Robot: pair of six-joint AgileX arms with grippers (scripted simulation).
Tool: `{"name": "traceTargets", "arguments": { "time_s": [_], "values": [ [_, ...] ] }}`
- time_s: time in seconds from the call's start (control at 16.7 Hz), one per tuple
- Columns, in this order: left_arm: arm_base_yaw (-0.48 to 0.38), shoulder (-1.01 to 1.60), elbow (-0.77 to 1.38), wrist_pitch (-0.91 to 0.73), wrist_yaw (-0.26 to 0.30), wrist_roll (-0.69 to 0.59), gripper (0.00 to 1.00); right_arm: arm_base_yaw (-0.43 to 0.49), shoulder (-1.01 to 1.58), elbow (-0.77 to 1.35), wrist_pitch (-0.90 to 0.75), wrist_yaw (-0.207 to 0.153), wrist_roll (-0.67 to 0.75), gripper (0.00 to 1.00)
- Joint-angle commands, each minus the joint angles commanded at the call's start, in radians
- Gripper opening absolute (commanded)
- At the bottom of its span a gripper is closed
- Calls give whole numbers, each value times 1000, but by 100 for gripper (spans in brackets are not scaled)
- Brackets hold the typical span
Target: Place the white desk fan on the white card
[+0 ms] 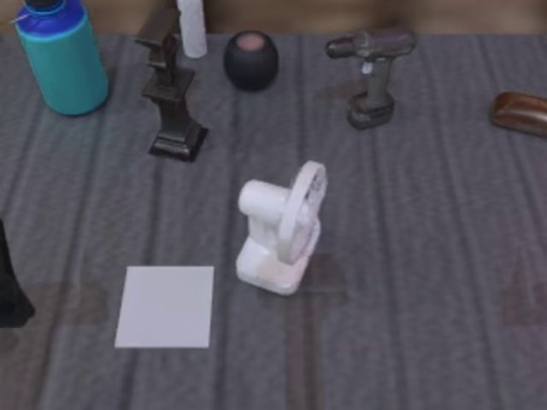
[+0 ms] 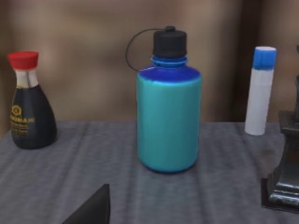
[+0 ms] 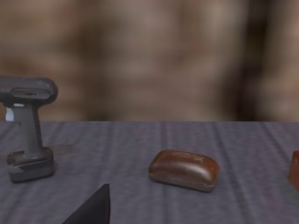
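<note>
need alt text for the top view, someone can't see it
A small white plastic desk fan stands upright mid-table on grey cloth, just right of a flat white square card and not touching it. Along the far edge sit a teal bottle with a blue shoulder, a dark statuette and a grey power drill.

Grey striped tabletop (image 1: 427, 256), blurred brown wall (image 3: 149, 56) behind.

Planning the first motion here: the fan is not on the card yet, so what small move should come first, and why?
Probably bring the left arm's pincer in over the white desk fan. The fan stands upright, ungrasped, just right of the white card and apart from it. The left arm sits at the table's left edge, on the card's side; the right arm is out of the top view.
</note>
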Motion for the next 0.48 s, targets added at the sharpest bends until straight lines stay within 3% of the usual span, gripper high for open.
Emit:
{"name": "traceTargets", "arguments": {
  "time_s": [0.24, 0.48],
  "values": [
    [-9, 23, 20, -20, 3, 1, 100, 0, 0, 0, 0, 0, 0, 100],
    [-63, 159, 157, -146, 15, 2, 100, 0, 0, 0, 0, 0, 0, 100]
  ]
}}
